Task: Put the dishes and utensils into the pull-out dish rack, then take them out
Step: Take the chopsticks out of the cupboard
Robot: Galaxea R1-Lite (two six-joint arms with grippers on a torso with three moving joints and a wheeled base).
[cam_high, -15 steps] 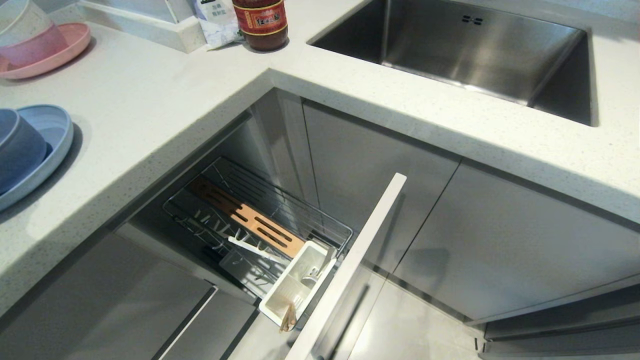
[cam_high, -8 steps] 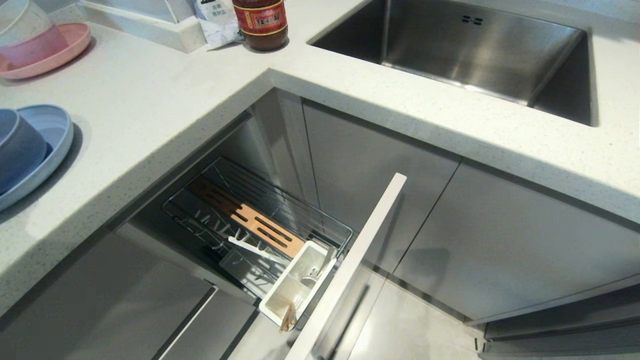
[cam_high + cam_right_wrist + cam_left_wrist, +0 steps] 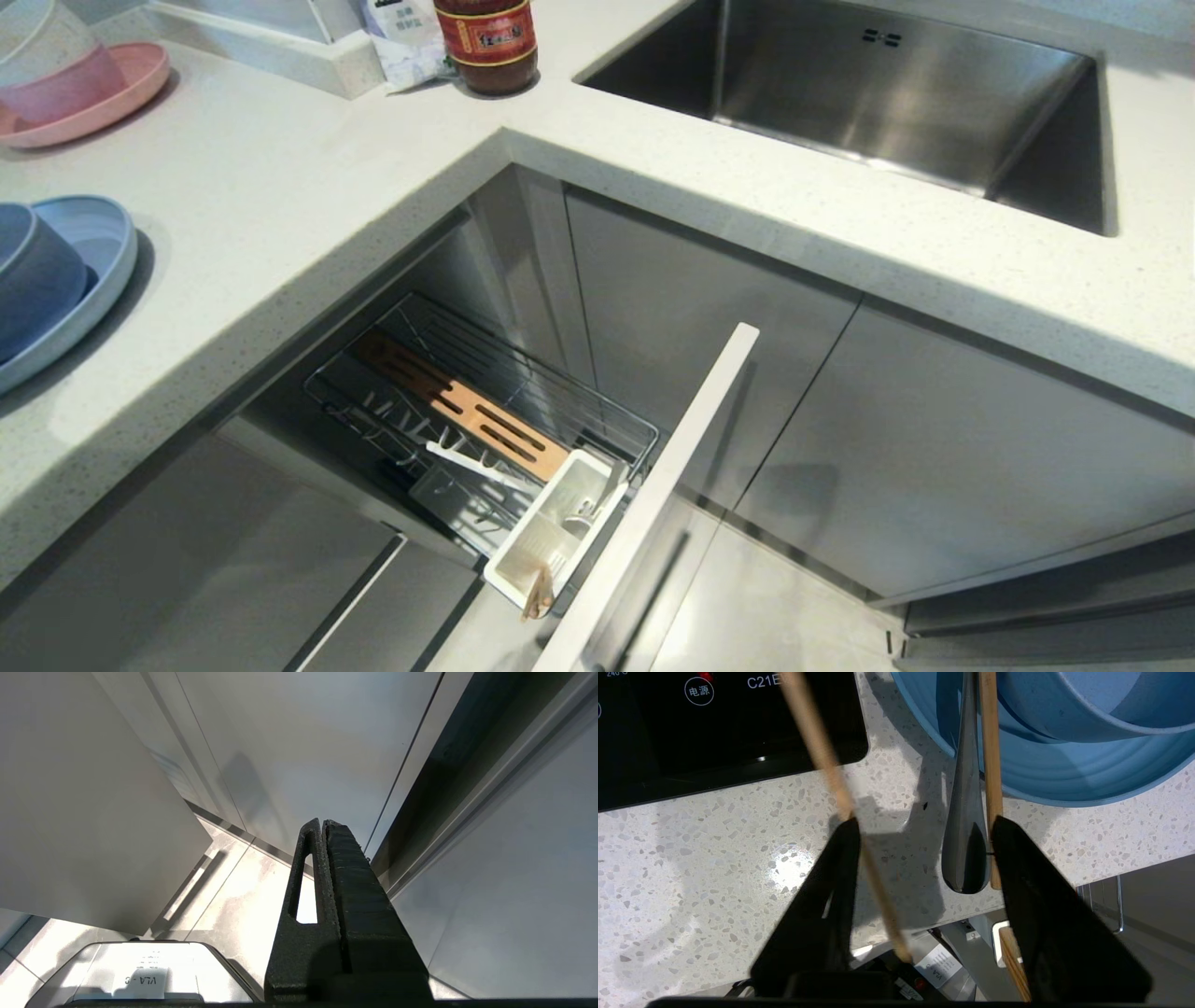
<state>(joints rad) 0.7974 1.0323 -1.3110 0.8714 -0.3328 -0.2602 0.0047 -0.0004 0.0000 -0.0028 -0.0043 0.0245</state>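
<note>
Beside the light-blue plate (image 3: 1064, 779), pale wooden chopsticks (image 3: 991, 760) lie splayed between the left gripper (image 3: 924, 828)'s parted jaws.

Worktop (image 3: 308, 196): pale speckled stone, L-shaped, wrapping an inner corner.

Sink (image 3: 896, 103): stainless steel, set into the far right run.

Blue plate (image 3: 98, 271): at the left edge, cut by the frame, carrying a blue bowl (image 3: 33, 280).

Pink plate (image 3: 103, 98): far left corner, with a white-and-pink bowl (image 3: 47, 61) on it.

Dark bottle (image 3: 485, 42), red label, beside a white packet (image 3: 406, 42) at the back.

Pull-out dish rack (image 3: 485, 411): drawn out below the worktop; chrome wire, upright prongs, slotted wooden strip (image 3: 462, 406), pale cabinet front (image 3: 653, 504).

White utensil box (image 3: 551, 532): at the rack's near end; a light-brown wooden piece (image 3: 539, 590) stands at its near corner.
</note>
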